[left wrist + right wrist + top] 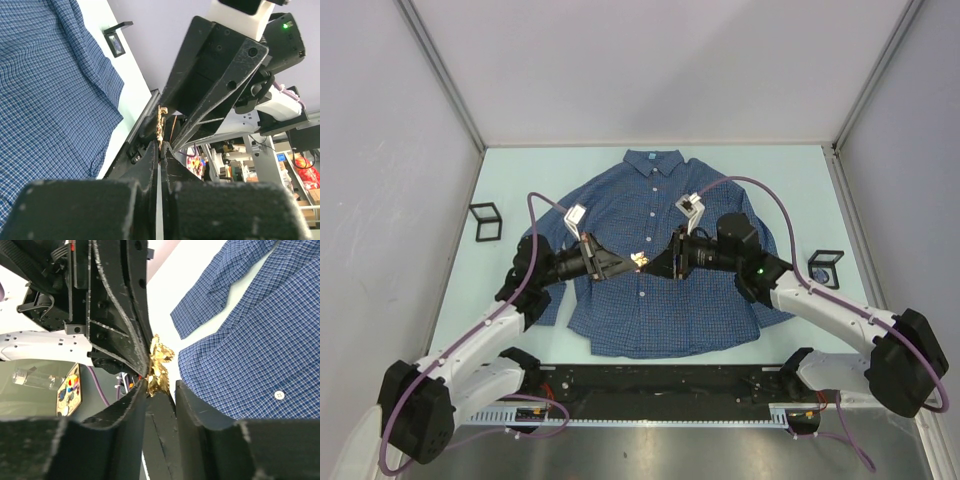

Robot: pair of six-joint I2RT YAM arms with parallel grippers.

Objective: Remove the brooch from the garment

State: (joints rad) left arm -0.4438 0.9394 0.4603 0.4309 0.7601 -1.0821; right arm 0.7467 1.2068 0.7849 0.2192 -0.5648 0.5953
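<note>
Your view holds:
- garment: blue fine check; white buttons down its front; pale blue label at its collar.
- brooch: yellow-gold, over the garment's front.
- surface around the garment: pale mint.
- fingers: black.
- arms: white, black joints.
- cables: purple.

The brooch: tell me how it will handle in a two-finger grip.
The brooch looks light: the left gripper holds it aloft by one thin edge. Its crinkled gold petals seem thin, so a hard squeeze may bend them. Edge-on it is narrow, so it could probably pivot or slip in the grip.
</note>
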